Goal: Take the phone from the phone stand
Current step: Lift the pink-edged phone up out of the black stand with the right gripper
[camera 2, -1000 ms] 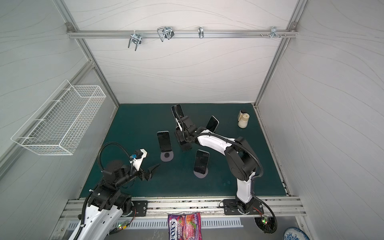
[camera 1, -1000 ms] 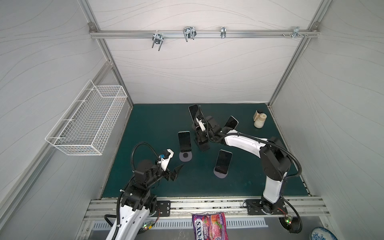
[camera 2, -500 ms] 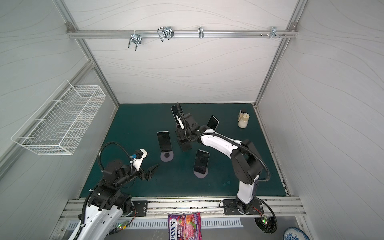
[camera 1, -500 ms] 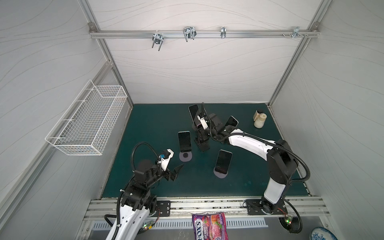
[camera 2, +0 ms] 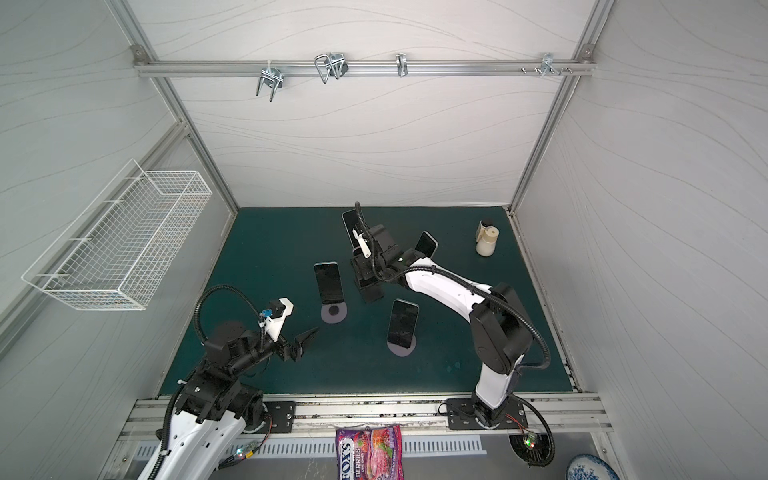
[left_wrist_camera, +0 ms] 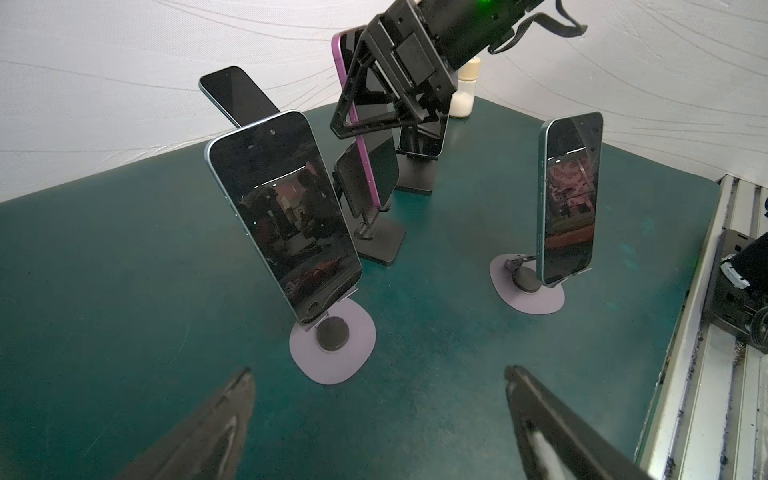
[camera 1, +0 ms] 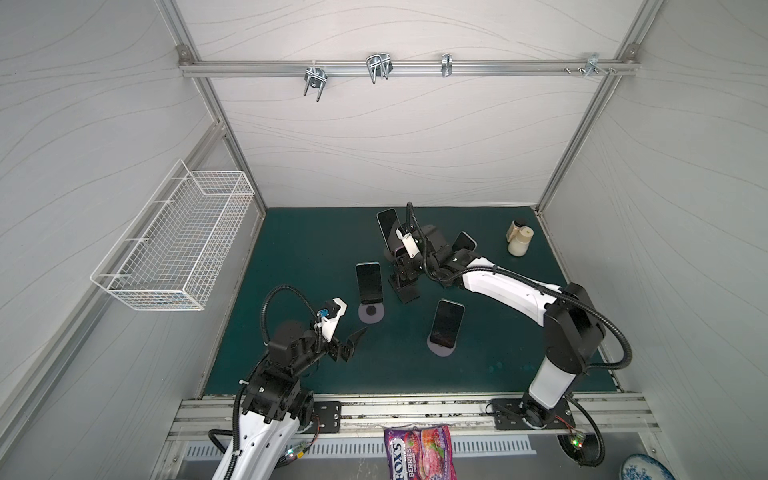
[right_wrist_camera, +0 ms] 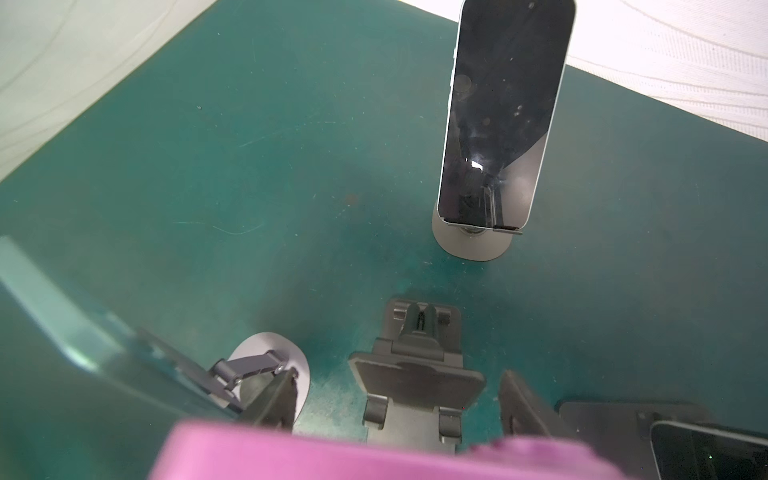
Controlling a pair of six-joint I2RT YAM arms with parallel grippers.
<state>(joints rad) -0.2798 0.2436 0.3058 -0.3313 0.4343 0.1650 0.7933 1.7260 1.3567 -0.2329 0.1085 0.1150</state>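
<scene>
right end effector (left_wrist_camera: 379, 121); purple phone (left_wrist_camera: 384, 166) lifted higher off black stand (left_wrist_camera: 380, 245)

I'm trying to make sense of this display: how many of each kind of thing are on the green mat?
Phones: 5, counting the pink phone held up off its stand
Stands: 5
Bottles: 2
Total: 12
</scene>
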